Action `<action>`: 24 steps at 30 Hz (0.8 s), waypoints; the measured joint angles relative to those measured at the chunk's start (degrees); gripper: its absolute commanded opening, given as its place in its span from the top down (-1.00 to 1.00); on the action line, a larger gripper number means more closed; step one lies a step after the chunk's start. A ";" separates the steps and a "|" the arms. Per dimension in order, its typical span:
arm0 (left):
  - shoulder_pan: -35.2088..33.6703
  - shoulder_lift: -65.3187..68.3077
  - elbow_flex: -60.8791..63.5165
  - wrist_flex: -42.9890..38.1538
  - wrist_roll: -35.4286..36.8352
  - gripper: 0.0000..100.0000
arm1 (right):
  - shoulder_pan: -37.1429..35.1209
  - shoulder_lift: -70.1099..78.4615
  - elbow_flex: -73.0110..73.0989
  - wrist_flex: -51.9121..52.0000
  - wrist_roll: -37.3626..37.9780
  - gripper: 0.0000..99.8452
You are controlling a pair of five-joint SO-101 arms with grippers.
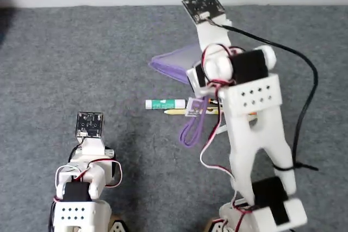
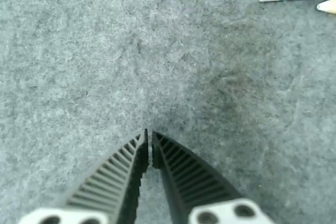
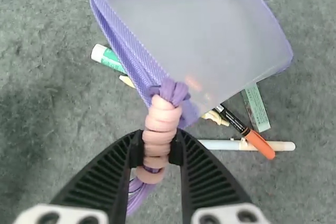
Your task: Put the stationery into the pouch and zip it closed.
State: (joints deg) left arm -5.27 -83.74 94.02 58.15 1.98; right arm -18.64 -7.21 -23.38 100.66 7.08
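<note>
We find the purple pouch right of centre above the tabletop, on the far side of the glue stick and the orange marker. The right fingers are clamped on its pink-wrapped strap, holding it up. The left fingers are together over bare tabletop at near left, probably idle.

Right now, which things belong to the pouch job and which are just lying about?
Job: purple pouch, held by its strap in the right gripper; glue stick; pencil; orange marker; white pen; green flat piece.
Lying about: grey mat underneath.
</note>
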 measured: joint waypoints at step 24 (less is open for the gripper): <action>1.05 0.00 -8.18 -3.08 0.00 0.97 | -10.11 -2.99 0.53 -21.01 10.55 0.98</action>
State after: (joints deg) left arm -4.22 -83.74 85.85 55.08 1.98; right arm -28.75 -10.20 -22.86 79.65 17.63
